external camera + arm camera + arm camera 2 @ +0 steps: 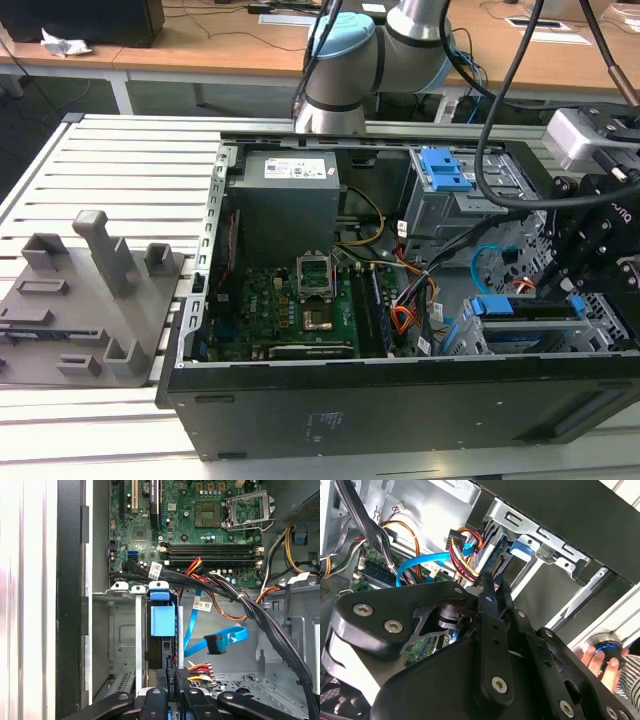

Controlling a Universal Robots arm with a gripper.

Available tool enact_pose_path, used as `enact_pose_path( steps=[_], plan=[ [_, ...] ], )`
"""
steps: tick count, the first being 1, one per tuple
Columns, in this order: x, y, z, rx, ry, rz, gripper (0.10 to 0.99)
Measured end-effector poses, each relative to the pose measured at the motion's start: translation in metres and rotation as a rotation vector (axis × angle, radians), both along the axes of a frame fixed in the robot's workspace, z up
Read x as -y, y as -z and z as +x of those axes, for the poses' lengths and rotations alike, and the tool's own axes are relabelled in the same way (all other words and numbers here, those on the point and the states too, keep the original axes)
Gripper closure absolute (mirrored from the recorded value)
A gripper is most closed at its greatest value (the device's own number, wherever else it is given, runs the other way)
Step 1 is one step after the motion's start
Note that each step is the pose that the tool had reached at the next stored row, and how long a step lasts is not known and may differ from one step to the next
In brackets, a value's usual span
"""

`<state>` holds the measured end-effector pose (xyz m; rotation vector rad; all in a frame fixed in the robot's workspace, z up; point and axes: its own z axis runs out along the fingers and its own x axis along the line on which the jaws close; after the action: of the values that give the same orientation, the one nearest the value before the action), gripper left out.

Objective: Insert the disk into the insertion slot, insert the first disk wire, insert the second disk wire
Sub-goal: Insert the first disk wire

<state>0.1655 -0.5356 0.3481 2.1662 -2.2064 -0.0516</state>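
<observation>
The disk (162, 622), in its bright blue carrier, sits inside the insertion slot (122, 630), a grey metal cage at the case's near corner on the exterior view's right (470, 335). My gripper (173, 691) hangs right behind the disk's end, shut on the black plug of the first disk wire (200, 670), a red, yellow and black bundle. In the second wrist view the fingertips (487, 582) meet where those wires end. The second disk wire (220, 642), flat and light blue, loops loose beside the cage with its plug free.
The motherboard (300, 300) and power supply (285, 200) fill the case's left half in the exterior view. A taller grey cage with a blue latch (445, 170) stands behind. Thick black cables (260, 615) cross above the drive bay. A hand holding a blue-ringed device (605, 652) is outside the case.
</observation>
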Motion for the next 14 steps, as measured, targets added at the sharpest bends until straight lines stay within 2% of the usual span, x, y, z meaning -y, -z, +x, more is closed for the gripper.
enact_pose_path(
  steps=[5,8,14],
  plan=[
    [0.0,0.0007,0.0007,0.0,0.0,0.0,0.902],
    [-0.0014,0.0039,0.0044,-0.0003,0.0,0.004,0.902],
    [-0.0005,0.009,0.005,-0.0004,0.0,0.007,0.902]
  ],
)
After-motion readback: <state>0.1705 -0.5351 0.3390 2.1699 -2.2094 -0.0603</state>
